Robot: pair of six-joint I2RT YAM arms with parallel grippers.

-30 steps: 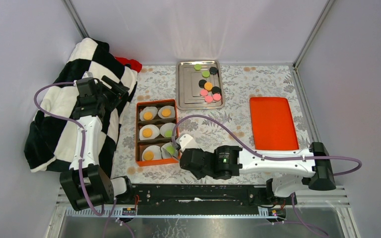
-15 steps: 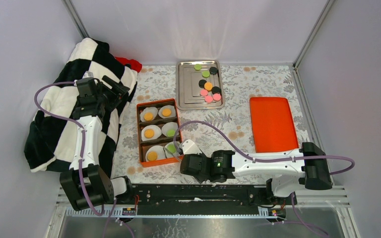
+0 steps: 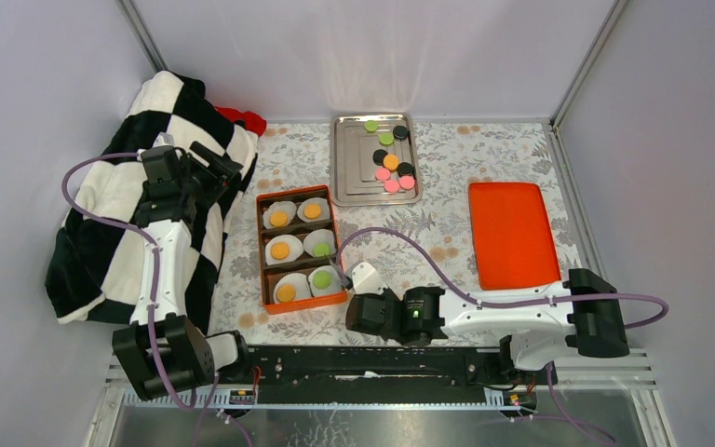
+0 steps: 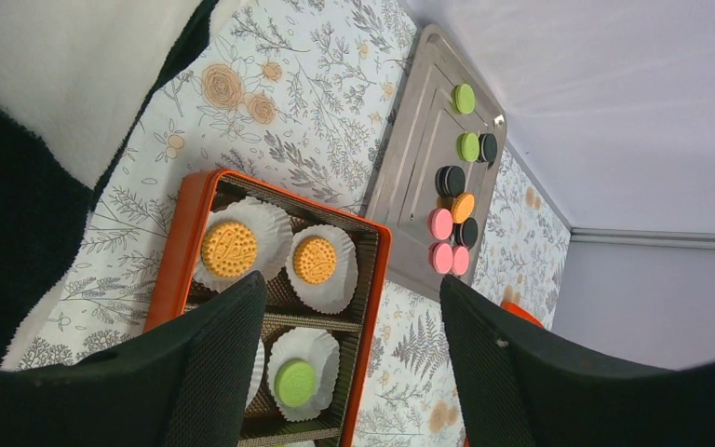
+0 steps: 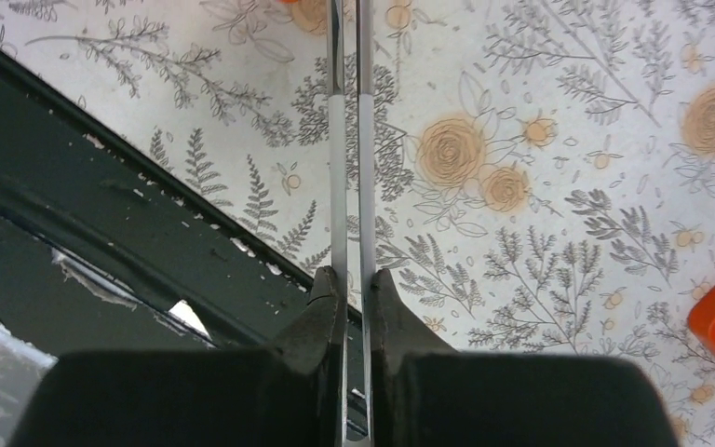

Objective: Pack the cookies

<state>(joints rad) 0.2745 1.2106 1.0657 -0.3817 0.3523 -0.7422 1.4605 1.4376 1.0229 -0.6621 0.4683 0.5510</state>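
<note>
Six cookies (image 3: pixel 321 278) fill the orange box (image 3: pixel 263 251) left of centre, others wait on the tray (image 3: pixel 340 158) at upper centre, and the right gripper (image 3: pixel 342 274), shut on tweezers beside the box, probably must next fetch the orange lid (image 3: pixel 512 233), while the left gripper (image 4: pixel 349 307) gapes idle.

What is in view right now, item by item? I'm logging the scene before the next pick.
cookies in box: six, four orange and two green, one per liner
cookies on tray: nine, three pink, three black, two green, one orange
liners: six, white, in box
box: one, orange, left of centre
metal tray: one, silver, far centre
lid: one, orange, right
blanket: one, black-and-white checked, left
red item: one, behind blanket, mostly hidden
tablecloth: one, floral
tweezers: one, metal, in right gripper
left gripper: open, above blanket
right gripper: shut on tweezers, beside box
</note>
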